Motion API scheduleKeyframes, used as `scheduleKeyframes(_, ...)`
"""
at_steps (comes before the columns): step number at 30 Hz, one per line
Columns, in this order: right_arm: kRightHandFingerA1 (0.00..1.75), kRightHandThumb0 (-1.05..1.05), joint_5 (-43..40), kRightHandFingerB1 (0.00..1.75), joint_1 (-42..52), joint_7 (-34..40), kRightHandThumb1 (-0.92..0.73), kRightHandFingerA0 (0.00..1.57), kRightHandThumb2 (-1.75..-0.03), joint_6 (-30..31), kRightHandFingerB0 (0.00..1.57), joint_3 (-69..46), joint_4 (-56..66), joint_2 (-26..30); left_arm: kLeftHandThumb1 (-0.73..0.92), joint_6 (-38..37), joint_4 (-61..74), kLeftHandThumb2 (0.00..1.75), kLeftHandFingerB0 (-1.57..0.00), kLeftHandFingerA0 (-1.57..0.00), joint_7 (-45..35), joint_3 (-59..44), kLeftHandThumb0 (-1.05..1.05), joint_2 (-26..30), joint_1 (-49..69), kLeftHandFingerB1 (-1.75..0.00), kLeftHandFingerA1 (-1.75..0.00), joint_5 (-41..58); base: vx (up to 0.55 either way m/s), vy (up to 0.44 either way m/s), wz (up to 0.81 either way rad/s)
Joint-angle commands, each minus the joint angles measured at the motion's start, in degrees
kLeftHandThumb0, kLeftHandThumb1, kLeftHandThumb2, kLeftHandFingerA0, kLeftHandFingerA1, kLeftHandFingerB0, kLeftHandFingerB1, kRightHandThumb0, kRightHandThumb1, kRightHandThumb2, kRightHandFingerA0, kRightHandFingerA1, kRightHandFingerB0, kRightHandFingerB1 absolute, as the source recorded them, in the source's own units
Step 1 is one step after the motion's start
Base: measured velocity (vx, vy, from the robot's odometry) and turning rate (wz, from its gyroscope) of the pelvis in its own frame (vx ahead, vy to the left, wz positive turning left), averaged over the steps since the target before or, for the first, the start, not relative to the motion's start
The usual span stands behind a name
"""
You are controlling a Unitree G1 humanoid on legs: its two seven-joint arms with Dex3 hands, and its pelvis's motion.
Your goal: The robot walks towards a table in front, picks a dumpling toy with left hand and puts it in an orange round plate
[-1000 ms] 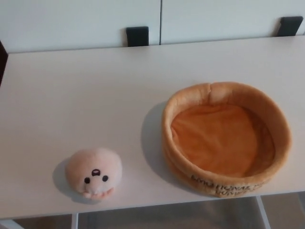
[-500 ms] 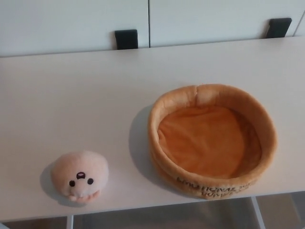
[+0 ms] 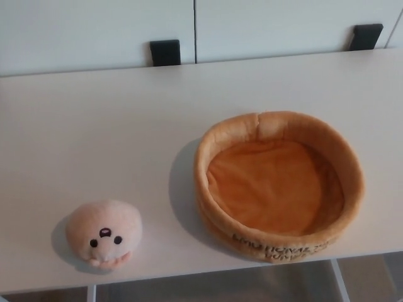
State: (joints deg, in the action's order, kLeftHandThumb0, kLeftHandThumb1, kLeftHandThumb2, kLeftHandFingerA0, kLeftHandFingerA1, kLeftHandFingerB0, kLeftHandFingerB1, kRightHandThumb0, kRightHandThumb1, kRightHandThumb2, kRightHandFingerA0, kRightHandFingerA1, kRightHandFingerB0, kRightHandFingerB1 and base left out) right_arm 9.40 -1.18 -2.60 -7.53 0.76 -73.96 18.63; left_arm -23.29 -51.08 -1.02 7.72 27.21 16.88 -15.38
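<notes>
Resting on the white table (image 3: 126, 126), a dumpling toy (image 3: 104, 233) is seen left of the orange round plate (image 3: 279, 184).
Toy and plate are set apart; neither robot hand is shown, so their state cannot be told.

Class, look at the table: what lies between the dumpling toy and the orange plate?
Nothing: in the head view only bare table separates the dumpling toy from the orange plate.

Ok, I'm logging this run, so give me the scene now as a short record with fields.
toy: pale dumpling plush, face towards camera, near table's front edge, left of the plate
plate: orange round plush plate, empty, dark lettering on front wall
gap: toy and plate apart, not touching
table: white
hands: neither in view
task state: toy not yet picked
</notes>
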Motion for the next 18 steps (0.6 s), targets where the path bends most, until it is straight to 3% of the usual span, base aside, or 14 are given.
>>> scheduleKeyframes(1, 0.48, -0.22, 0.2, 0.39, 2.8, 0.5, -0.64, 0.68, -0.59, -2.2, 0.48, -0.2, 0.1, 1.6, 0.53, -9.9, 24.8, 0.56, -0.29, -0.26, -1.0, -7.1, -0.43, 6.3, 21.7, -0.40, -0.50, 4.3, 0.00, 0.000, 0.00)
scheduleKeyframes(2, 0.57, -0.33, 0.0, 0.48, 2.7, 0.6, -0.54, 0.67, -0.72, -2.3, 0.46, -0.4, -0.3, 1.6, 0.49, -13.8, 26.1, 0.56, -0.40, -0.42, 2.6, -9.5, -0.37, 5.2, 25.1, -0.36, -0.36, 3.8, 0.00, 0.000, 0.00)
scheduleKeyframes(6, 0.56, -0.34, 0.0, 0.47, 2.0, 0.5, -0.56, 0.65, -0.73, -2.2, 0.45, -0.6, -0.6, 1.4, 0.51, -24.8, 33.9, 0.56, -0.36, -0.44, 5.2, -17.9, -0.31, 3.7, 34.7, -0.33, -0.36, 5.5, 0.00, 0.000, 0.00)
scheduleKeyframes(10, 0.56, -0.34, 0.3, 0.47, 3.3, 0.9, -0.55, 0.67, -0.73, -2.8, 0.46, -0.3, -0.6, 1.6, 0.51, -29.5, 41.9, 0.56, -0.38, -0.47, 4.1, -24.1, -0.31, 2.6, 41.1, -0.34, -0.37, 6.9, 0.00, 0.000, 0.00)
scheduleKeyframes(11, 0.57, -0.34, 0.2, 0.47, 3.4, 0.9, -0.53, 0.67, -0.72, -2.6, 0.45, -0.3, -0.5, 1.6, 0.51, -29.9, 49.3, 0.56, -0.38, -0.49, 1.8, -28.1, -0.32, 2.6, 44.8, -0.33, -0.37, 10.7, 0.00, 0.000, 0.00)
scheduleKeyframes(15, 0.57, -0.34, 0.2, 0.47, 3.4, 1.0, -0.53, 0.67, -0.72, -2.5, 0.45, -0.4, -0.5, 1.6, 0.51, -29.4, 53.5, 0.56, -0.38, -0.49, 0.2, -30.3, -0.32, 2.1, 46.9, -0.33, -0.37, 12.5, 0.00, 0.000, 0.00)
scheduleKeyframes(16, 0.56, -0.36, 0.7, 0.47, 3.3, 1.2, -0.54, 0.66, -0.73, -2.2, 0.45, 0.1, -0.4, 1.7, 0.40, -33.4, 60.7, 0.64, -0.35, -0.38, -1.1, -36.9, -0.37, 4.1, 48.8, -0.40, -0.43, 18.4, 0.00, 0.000, 0.00)
scheduleKeyframes(18, 0.57, -0.36, 1.0, 0.47, 3.4, 1.2, -0.54, 0.67, -0.73, -2.2, 0.44, 0.5, -0.4, 1.6, 0.41, -36.9, 67.9, 0.63, -0.36, -0.36, -2.2, -42.3, -0.36, 6.2, 49.9, -0.40, -0.42, 25.2, 0.00, 0.000, 0.00)
